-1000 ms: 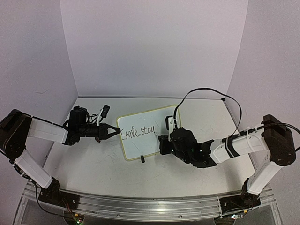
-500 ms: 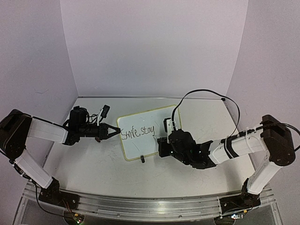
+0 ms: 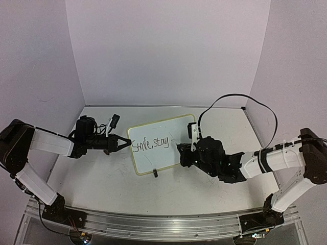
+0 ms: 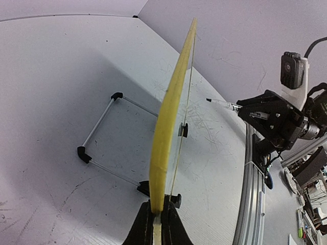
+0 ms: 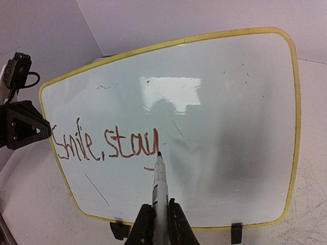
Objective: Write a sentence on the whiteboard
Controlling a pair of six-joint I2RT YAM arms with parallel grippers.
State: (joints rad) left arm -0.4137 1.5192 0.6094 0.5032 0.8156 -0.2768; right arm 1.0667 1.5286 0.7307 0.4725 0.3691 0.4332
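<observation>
White tabletop point(image 3: 112, 178) from above: your 2 arms stretch low and inward, the whiteboard point(image 3: 163, 131) standing between them. Left wrist: left gripper point(image 4: 157, 224) pinches its yellow rim. Right wrist: right gripper point(image 5: 160, 219) clamps a marker point(image 5: 160, 186), its tip at the sentence point(image 5: 104, 144), "Smile, stay".

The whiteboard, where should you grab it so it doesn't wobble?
Pinch the whiteboard by its thin yellow rim on the left edge, coming in from the left, one jaw in front and one behind. It stands propped up, thin and flat, and that side stays clear of the marker on the right.
</observation>
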